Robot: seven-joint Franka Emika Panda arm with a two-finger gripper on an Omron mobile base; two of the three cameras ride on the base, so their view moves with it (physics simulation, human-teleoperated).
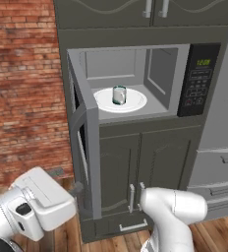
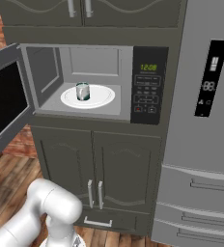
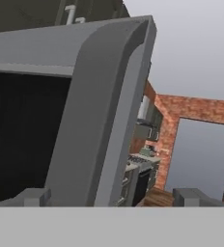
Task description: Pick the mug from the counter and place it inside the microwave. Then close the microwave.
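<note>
Mug [image 1: 119, 95] is sitting on the microwave [image 1: 135, 81] plate — I'm bringing the gripper [image 3: 114, 198], fingers spread, against the door [image 3: 104, 111]; risk it's slipping off the rounded edge.

I see the mug [image 1: 119, 95], a small glassy blue-green cylinder, upright on the white plate [image 1: 135, 102] inside the microwave [image 1: 157, 101], whose door [image 1: 85, 142] hangs wide open.
</note>
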